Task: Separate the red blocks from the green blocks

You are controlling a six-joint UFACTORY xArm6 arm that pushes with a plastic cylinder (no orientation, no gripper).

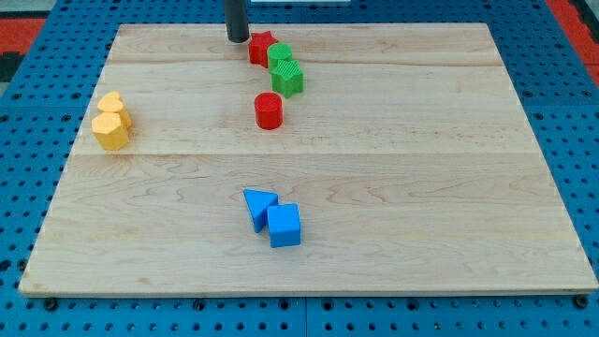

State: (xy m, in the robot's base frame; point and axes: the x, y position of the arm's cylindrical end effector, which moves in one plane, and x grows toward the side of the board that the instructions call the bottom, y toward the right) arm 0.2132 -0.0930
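A red star block (259, 47) lies at the board's top edge, touching a green round block (279, 55) on its right. A ribbed green block (288, 77) sits just below that one. A red cylinder (269, 110) stands apart, lower down near the board's middle. My tip (238, 38) is at the top edge, just to the left of the red star, with a small gap between them.
Two yellow blocks (111, 122) sit together at the view's left. A blue triangle (257, 204) and a blue cube (284, 225) touch each other below the middle. The wooden board (449, 187) lies on a blue pegboard.
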